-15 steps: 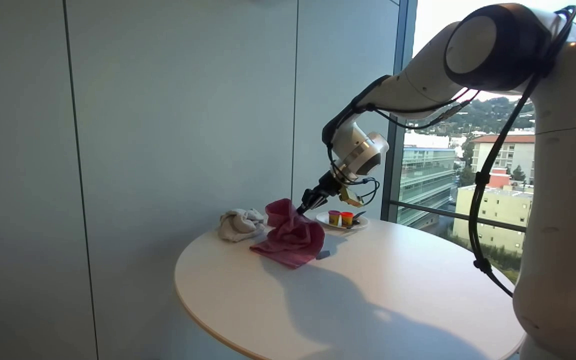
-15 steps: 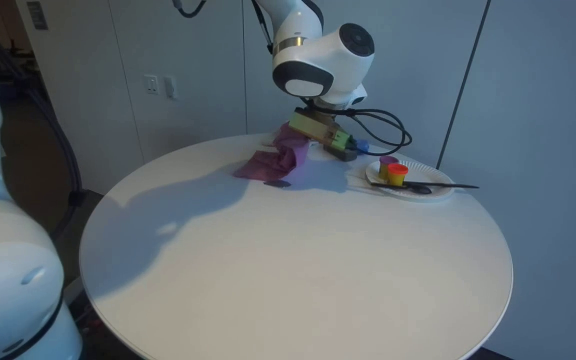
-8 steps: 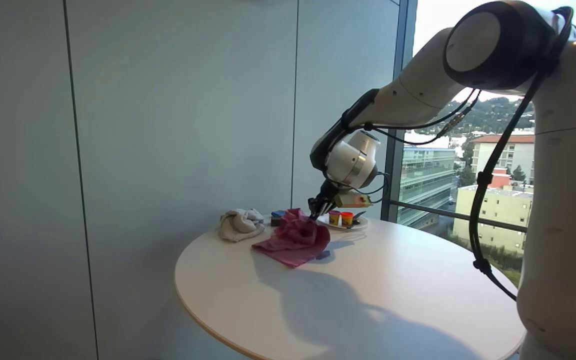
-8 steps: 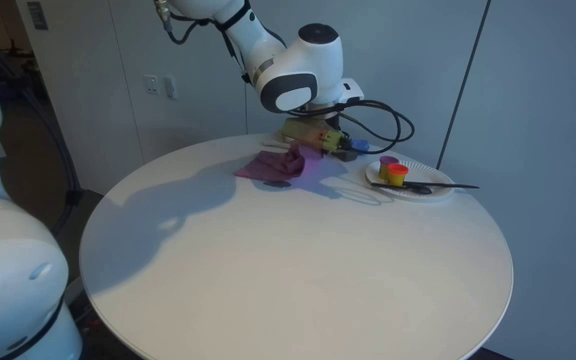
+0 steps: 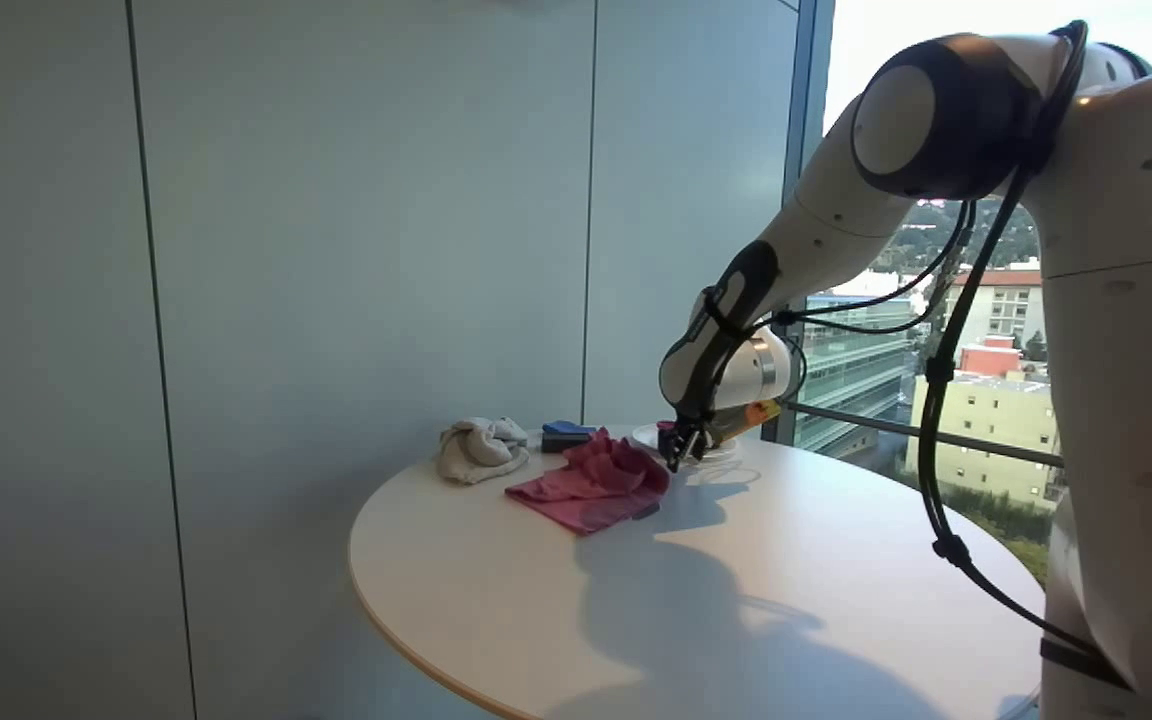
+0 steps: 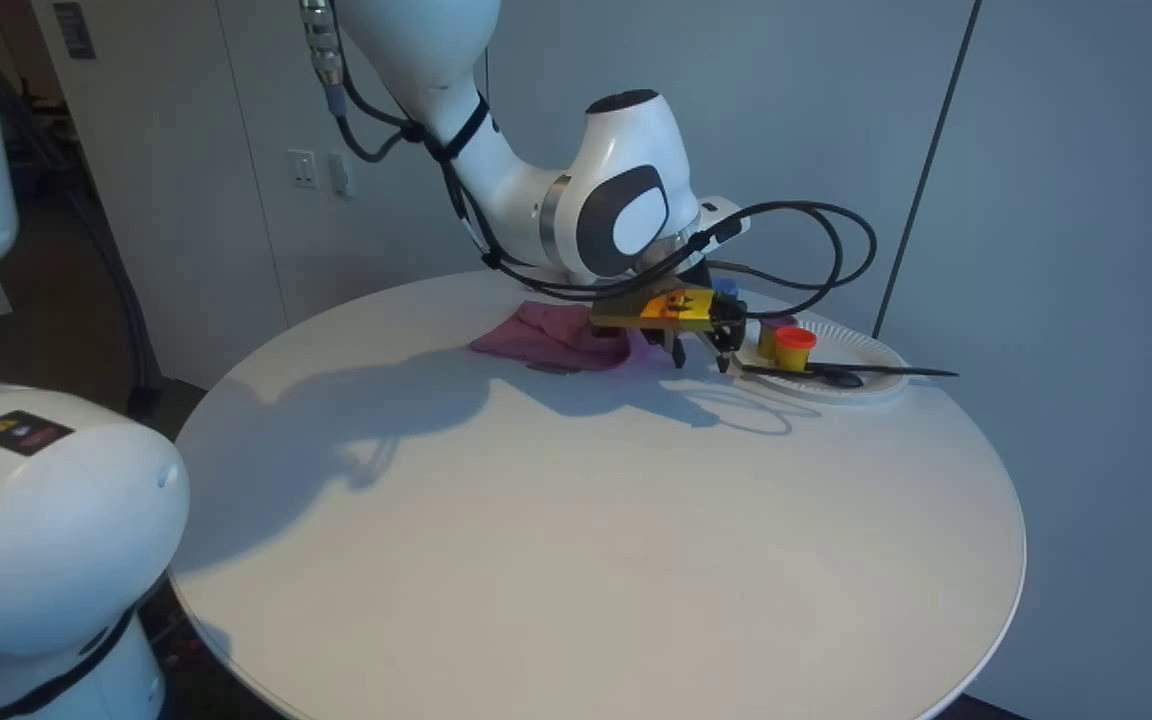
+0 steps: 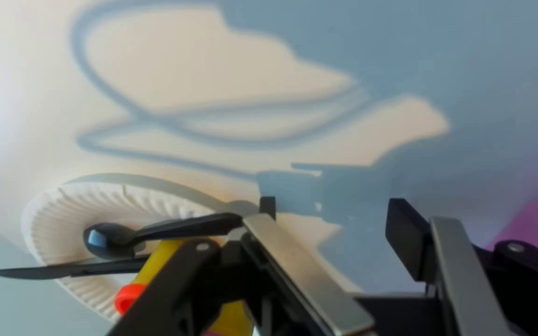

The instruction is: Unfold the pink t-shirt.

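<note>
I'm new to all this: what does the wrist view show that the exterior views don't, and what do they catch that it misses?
Only the wrist view: a bluish glint in the bowl of the dark spoon.

Only the exterior views: the white arm, the blue object and, in an exterior view, the beige cloth and the window.

Shared by the wrist view and at least one exterior view: the rumpled pink t-shirt, just a blurred patch in the wrist view; the paper plate; the red-lidded yellow tub; the spoon itself; and the jaws, standing apart.
</note>
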